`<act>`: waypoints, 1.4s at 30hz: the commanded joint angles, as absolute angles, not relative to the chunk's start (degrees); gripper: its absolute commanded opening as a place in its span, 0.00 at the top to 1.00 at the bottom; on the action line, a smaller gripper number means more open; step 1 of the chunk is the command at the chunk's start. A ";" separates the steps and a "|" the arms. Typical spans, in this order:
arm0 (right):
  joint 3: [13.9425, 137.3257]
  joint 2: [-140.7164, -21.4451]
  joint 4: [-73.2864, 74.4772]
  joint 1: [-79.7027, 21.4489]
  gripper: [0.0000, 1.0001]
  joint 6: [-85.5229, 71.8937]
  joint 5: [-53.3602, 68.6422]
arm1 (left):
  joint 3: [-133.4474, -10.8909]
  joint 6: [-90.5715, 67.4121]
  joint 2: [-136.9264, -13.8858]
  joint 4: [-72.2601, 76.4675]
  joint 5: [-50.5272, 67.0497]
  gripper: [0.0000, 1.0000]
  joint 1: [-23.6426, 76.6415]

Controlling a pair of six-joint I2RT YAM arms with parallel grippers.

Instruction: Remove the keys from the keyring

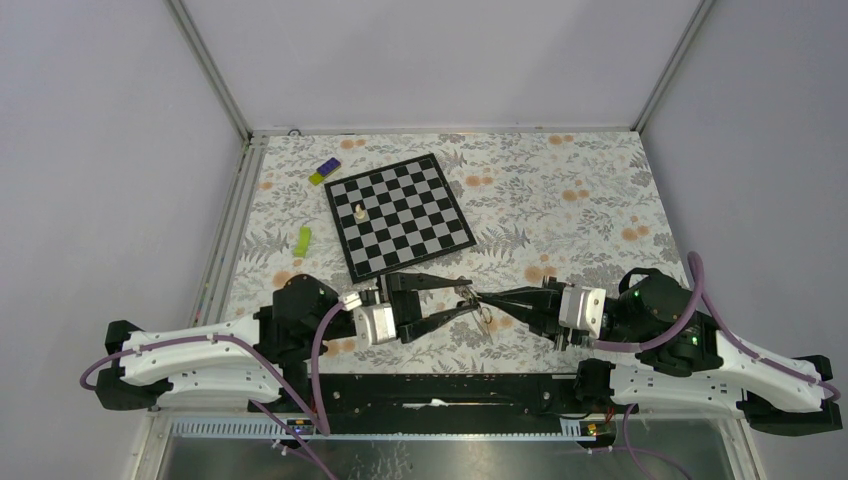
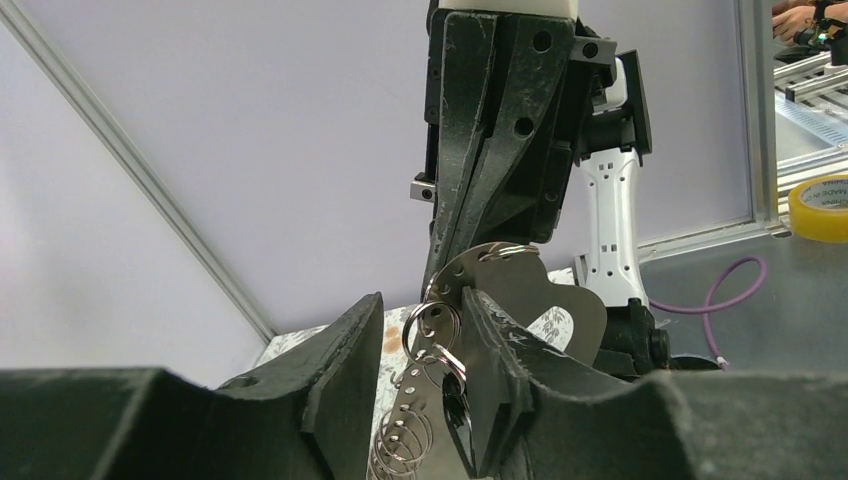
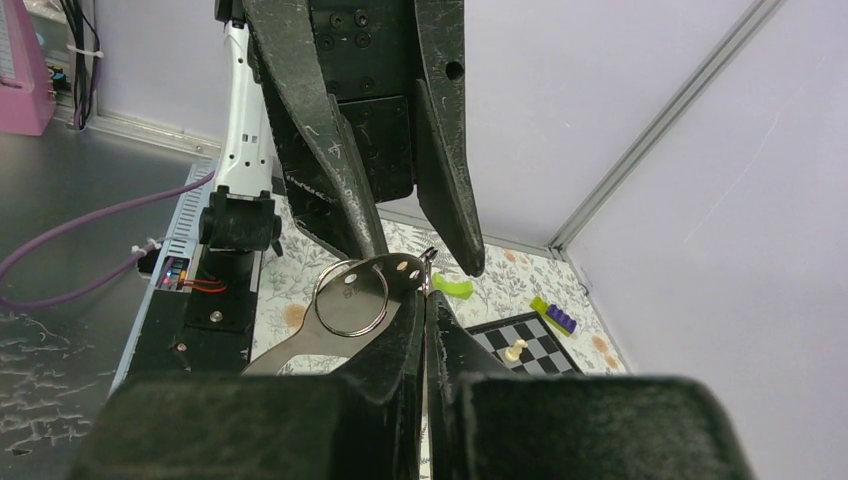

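The keyring is a flat silvery plate [image 2: 520,290] with a row of holes and several wire rings [image 2: 432,328] hanging from it. It is held up between the two arms above the floral cloth [image 1: 560,200]. My right gripper [image 3: 425,302] is shut on the plate's edge, beside its big ring [image 3: 350,298]. My left gripper [image 2: 420,312] is open, with its fingers on either side of the hanging rings. A dark glossy key head [image 2: 457,415] hangs between them, against the right finger. From above, both gripper tips meet near a small ring [image 1: 486,319].
A chessboard [image 1: 400,215] with a white chess piece [image 1: 359,212] lies behind the grippers. A green piece [image 1: 303,240] and a yellow-and-purple block [image 1: 324,171] lie to its left. A yellow tape roll [image 2: 820,208] sits outside the enclosure. Metal frame rails border the cloth.
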State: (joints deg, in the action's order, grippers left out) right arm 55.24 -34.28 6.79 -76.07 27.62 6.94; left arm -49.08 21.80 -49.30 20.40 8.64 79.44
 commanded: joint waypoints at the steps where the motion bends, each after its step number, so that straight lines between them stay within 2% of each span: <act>1: 56.63 -34.39 2.13 -76.16 1.00 28.27 6.92 | -49.75 21.72 -49.27 21.51 5.86 0.61 79.41; 4: 56.45 -34.22 1.91 -76.16 1.00 28.51 6.07 | -49.65 22.02 -48.53 22.30 5.30 0.60 79.37; 5: 56.39 -34.25 1.82 -76.12 1.00 28.58 5.60 | -49.55 22.08 -48.24 22.59 4.95 0.55 79.37; 6: 56.28 -34.13 1.58 -76.11 1.00 28.64 5.15 | -49.50 22.10 -47.95 22.73 4.72 0.42 79.37; 8: 55.73 -33.87 0.61 -76.14 1.00 28.78 4.53 | -49.56 22.19 -47.34 22.76 3.90 0.32 79.37; 13: 54.95 -33.49 -1.36 -76.11 1.00 29.22 2.88 | -48.88 22.65 -45.63 23.71 3.37 0.26 79.37; 15: 54.70 -33.35 -1.75 -76.13 1.00 29.47 2.48 | -48.78 22.82 -45.13 23.74 3.75 0.27 79.37; 20: 54.32 -33.25 -2.73 -76.14 1.00 30.17 1.01 | -49.46 23.15 -45.34 22.60 7.43 0.41 79.37; 24: 53.90 -33.06 -3.78 -76.11 1.00 30.41 0.37 | -50.19 23.24 -46.56 20.92 10.27 0.44 79.39; 29: 53.49 -32.66 -4.99 -76.11 1.00 30.39 0.49 | -50.56 23.16 -47.87 20.00 10.30 0.56 79.38; 42: 53.37 -32.45 -3.97 -76.11 1.00 29.87 2.04 | -49.35 23.34 -46.84 23.27 5.49 0.58 79.37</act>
